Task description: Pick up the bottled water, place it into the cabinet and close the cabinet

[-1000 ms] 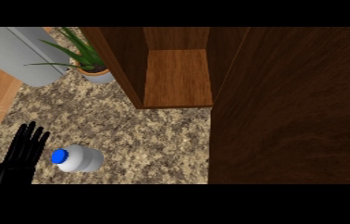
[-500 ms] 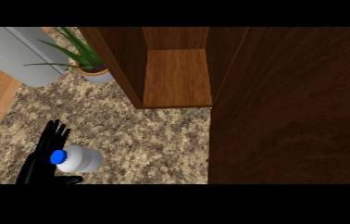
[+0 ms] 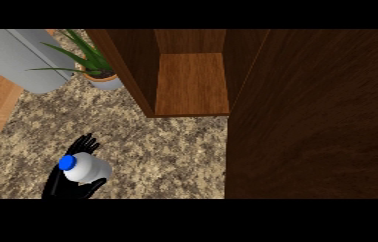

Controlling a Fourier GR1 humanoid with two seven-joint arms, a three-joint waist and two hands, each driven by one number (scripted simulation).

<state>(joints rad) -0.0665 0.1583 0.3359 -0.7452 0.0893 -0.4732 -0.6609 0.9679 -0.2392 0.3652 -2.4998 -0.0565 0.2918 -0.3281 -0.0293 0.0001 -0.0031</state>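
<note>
The bottled water (image 3: 88, 169), white with a blue cap (image 3: 67, 162), stands upright on the speckled counter at the lower left, cap pointing up. My left hand (image 3: 65, 185) is around its side. Its fingers (image 3: 83, 144) stick out past the bottle's far side and the thumb curls round the near side. The open wooden cabinet (image 3: 192, 81) stands at the top centre, its shelf bare. Its dark door (image 3: 303, 116) is swung out and fills the right side. My right hand does not show.
A potted green plant (image 3: 97, 71) stands left of the cabinet. A grey rounded appliance (image 3: 33, 61) sits at the upper left. Bare speckled counter (image 3: 162, 156) lies between the bottle and the cabinet.
My left hand has slid in from the left, come alongside the bottle and wrapped round it. The bottle's cap end has shifted slightly up.
</note>
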